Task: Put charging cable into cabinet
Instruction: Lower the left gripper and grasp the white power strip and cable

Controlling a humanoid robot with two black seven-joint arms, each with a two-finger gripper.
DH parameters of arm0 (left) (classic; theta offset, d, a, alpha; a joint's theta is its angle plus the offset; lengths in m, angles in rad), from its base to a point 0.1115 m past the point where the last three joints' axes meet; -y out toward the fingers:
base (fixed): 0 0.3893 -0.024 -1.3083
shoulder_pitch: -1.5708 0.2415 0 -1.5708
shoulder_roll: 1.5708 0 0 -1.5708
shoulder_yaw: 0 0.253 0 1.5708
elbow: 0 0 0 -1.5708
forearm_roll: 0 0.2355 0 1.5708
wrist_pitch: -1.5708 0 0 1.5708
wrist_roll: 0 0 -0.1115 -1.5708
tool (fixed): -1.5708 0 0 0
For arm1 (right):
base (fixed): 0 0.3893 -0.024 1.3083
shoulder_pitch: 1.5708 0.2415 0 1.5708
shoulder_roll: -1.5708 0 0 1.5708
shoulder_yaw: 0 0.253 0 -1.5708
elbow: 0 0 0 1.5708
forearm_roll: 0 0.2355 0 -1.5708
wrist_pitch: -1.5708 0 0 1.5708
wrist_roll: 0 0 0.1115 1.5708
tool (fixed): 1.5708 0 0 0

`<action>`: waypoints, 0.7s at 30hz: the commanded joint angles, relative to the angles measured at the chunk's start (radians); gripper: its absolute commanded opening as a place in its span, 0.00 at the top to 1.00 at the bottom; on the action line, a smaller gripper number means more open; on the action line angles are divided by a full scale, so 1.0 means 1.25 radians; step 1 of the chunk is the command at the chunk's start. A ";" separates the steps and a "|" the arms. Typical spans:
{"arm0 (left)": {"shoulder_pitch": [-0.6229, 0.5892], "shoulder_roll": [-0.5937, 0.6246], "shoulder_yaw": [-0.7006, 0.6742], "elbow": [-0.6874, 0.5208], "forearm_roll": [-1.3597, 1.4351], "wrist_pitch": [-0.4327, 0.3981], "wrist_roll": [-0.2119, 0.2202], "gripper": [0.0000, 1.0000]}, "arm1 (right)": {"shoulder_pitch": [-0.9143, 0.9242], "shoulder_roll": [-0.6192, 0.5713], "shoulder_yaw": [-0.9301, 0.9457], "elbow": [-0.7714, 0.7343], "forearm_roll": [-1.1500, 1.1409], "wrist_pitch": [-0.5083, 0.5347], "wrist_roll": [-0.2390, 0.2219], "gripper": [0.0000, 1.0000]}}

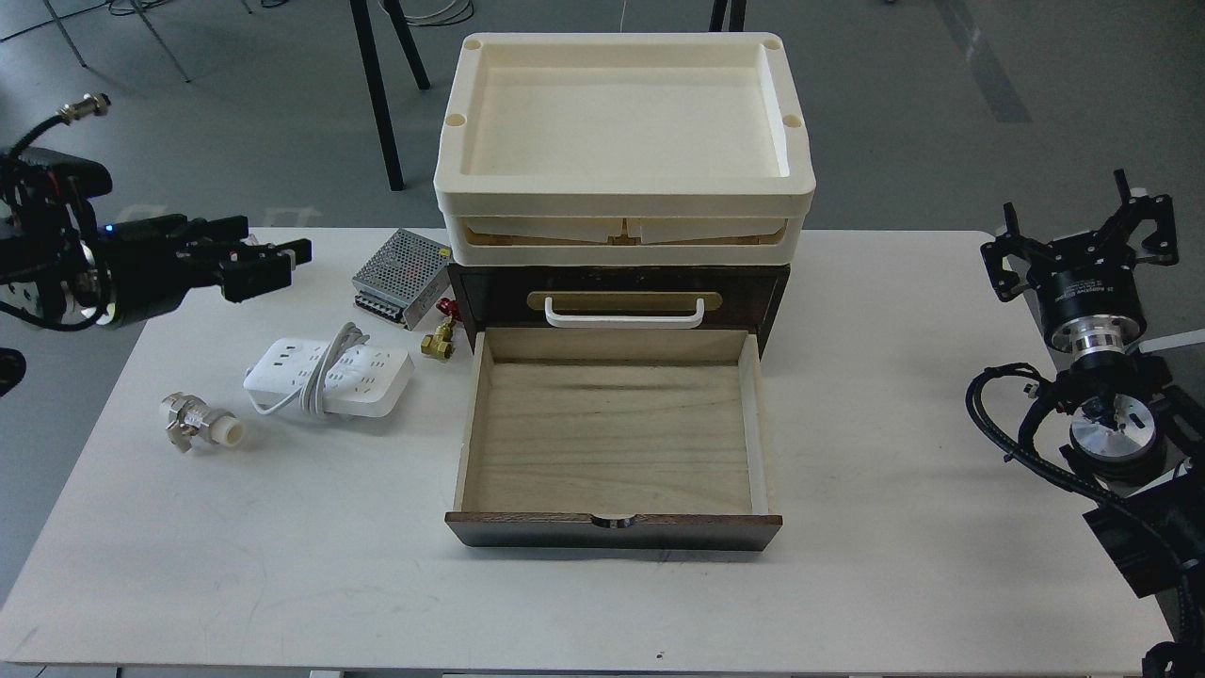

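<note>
The charging cable — a flat white power strip with its white cord looped around the middle — lies on the white table, left of the cabinet and apart from it. It rests flat, slightly angled, with the socket face up.

The cabinet stands at the table's middle, dark brown, with a white handle on a brass plate on its upper front. Its lower drawer is pulled fully out toward the viewer; the light wood inside is bare. Two cream plastic trays are stacked on the cabinet's top.

Behind the power strip, a metal mesh-cased power supply sits just beside the cabinet's left side. A small brass valve with a red handle lies between the power supply and the drawer's left corner. Farther left, near the power strip, a metal fitting with a white plastic end rests on its side.

The left claw hovers above the table's far left corner, pointing right, well apart from the power strip and holding nothing — its dark fingers overlap, so I cannot tell how far apart they stand. The right claw is raised at the table's right edge, its two fingers spread wide, with nothing between them.
</note>
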 commanded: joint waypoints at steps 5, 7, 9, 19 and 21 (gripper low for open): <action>0.014 -0.111 0.117 0.130 0.037 0.067 0.010 0.22 | 0.000 0.001 0.000 0.000 -0.004 -0.002 0.001 0.00; 0.015 -0.134 0.119 0.132 0.036 0.071 0.025 0.23 | 0.000 0.001 0.000 0.000 -0.004 -0.003 0.000 0.00; 0.016 -0.150 0.119 0.135 0.032 0.075 0.037 0.24 | 0.000 0.000 -0.001 0.000 -0.007 -0.003 0.000 0.00; 0.033 -0.219 0.119 0.220 0.032 0.078 0.052 0.33 | 0.001 0.000 -0.019 0.000 -0.007 -0.004 0.002 0.00; 0.041 -0.233 0.124 0.265 0.034 0.078 0.049 0.46 | 0.001 0.000 -0.027 0.000 -0.007 -0.004 0.004 0.00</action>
